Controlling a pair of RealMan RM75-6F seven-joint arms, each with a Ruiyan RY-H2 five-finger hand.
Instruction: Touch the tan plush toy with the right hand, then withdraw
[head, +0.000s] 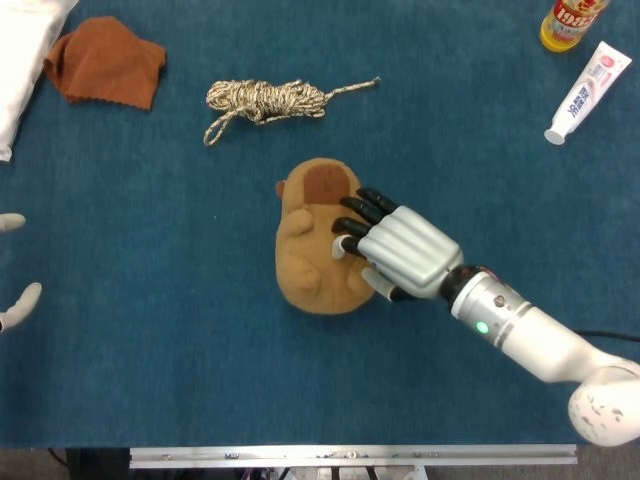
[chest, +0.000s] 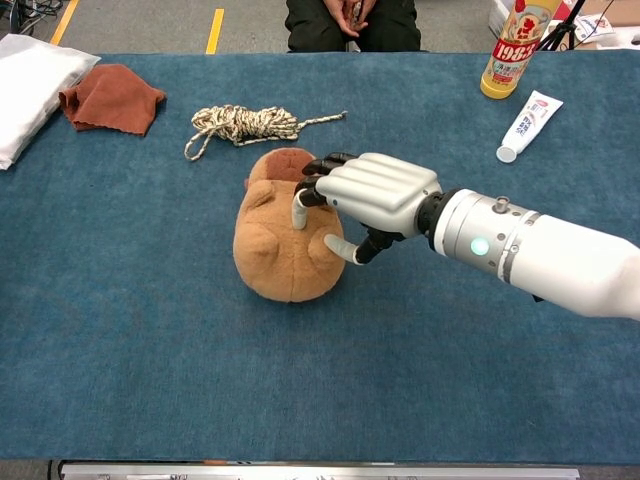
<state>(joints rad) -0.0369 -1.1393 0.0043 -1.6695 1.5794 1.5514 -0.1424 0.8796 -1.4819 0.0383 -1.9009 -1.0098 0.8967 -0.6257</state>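
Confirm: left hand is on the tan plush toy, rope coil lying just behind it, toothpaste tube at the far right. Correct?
Not quite: it is the right hand on the tan plush toy, as the head view shows; the left hand sits at the table's left edge, away from it. The rope coil behind the toy and the toothpaste tube at far right are correct.

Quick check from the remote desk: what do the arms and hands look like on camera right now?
The right hand has a ribbed silver back, black fingers and pale fingertips. Its forearm is a glossy white cylinder with a metallic wrist collar and a small green light. Of the left hand, only pale fingertips show.
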